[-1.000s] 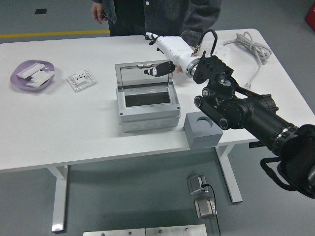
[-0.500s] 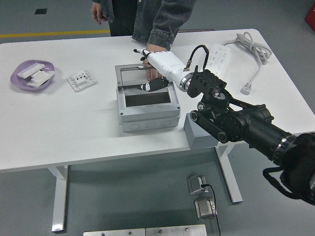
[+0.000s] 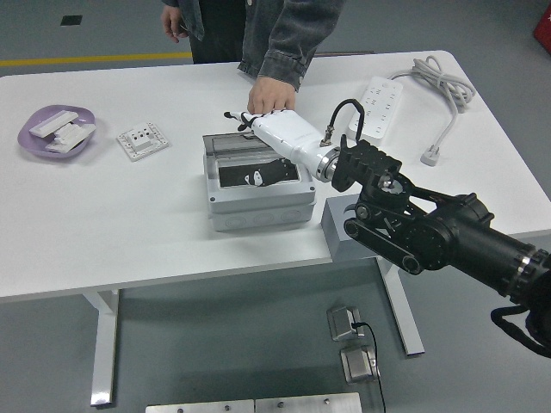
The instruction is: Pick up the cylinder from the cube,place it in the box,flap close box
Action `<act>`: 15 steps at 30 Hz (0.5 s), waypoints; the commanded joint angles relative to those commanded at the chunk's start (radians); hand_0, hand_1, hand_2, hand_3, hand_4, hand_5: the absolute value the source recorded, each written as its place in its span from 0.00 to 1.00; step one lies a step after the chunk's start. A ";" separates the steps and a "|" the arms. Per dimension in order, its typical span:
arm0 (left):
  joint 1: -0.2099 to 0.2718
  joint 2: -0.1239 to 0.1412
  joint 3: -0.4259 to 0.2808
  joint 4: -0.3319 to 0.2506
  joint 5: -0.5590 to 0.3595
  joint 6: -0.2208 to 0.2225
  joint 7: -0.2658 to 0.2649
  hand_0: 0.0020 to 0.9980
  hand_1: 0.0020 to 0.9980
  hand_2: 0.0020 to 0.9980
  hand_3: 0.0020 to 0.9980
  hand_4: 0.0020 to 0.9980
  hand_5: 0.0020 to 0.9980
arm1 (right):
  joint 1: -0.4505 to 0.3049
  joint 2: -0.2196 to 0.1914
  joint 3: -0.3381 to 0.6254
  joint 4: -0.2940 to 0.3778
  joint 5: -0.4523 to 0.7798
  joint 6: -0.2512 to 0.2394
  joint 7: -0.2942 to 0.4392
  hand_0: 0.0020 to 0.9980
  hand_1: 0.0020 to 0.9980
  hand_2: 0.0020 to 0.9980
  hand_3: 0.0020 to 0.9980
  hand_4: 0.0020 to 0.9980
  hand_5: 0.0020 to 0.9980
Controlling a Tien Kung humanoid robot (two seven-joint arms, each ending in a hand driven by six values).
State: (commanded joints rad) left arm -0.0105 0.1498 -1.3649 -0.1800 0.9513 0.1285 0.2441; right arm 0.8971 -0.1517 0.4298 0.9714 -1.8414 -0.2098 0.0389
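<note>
Head view: right hand [image 3: 258, 155], white-shelled with dark fingers, lies palm-down across the top of the grey box [image 3: 258, 194], fingers loosely spread and gripping nothing. The box lid [image 3: 225, 140] is still open, tilted up at the back of the box. Through the uncovered opening in front of the lid a dark interior shows; the cylinder cannot be made out. A person's hand [image 3: 269, 96] rests on the bench [image 3: 129, 224] just behind the box, at the far edge of the lid, touching or nearly touching the robot's hand. Grey cube [image 3: 334, 225] sits right of the box near the bench's near edge, partly hidden by the black arm. Purple dish [image 3: 33, 125] with white parts and a white socket plate [image 3: 142, 140] sit toward the left edge; power strip [image 3: 379, 93] with cable sits in the far right corner.
</note>
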 joint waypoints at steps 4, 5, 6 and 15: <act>0.009 0.000 -0.003 0.000 -0.004 0.001 0.001 0.63 0.57 0.52 0.61 0.57 0.15 | -0.018 -0.017 -0.017 0.045 0.000 0.002 -0.012 0.75 0.72 0.79 0.98 0.91 0.38; 0.010 0.000 -0.004 0.000 -0.004 0.002 0.001 0.63 0.57 0.52 0.61 0.57 0.15 | -0.022 -0.019 -0.019 0.050 0.001 0.002 -0.013 0.75 0.72 0.79 0.98 0.91 0.38; 0.012 0.000 -0.005 0.000 -0.004 0.002 0.001 0.63 0.57 0.52 0.61 0.57 0.15 | -0.028 -0.021 -0.021 0.055 0.001 0.002 -0.014 0.75 0.72 0.79 0.98 0.91 0.38; 0.038 -0.001 -0.016 0.000 -0.009 0.003 -0.004 0.63 0.57 0.52 0.61 0.57 0.15 | -0.076 -0.030 -0.012 0.081 -0.012 0.012 -0.035 0.74 0.72 0.79 0.97 0.91 0.38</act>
State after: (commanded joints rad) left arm 0.0271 0.1487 -1.3809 -0.1800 0.9423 0.1319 0.2406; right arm 0.8211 -0.1818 0.4176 1.0527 -1.8534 -0.1974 0.0037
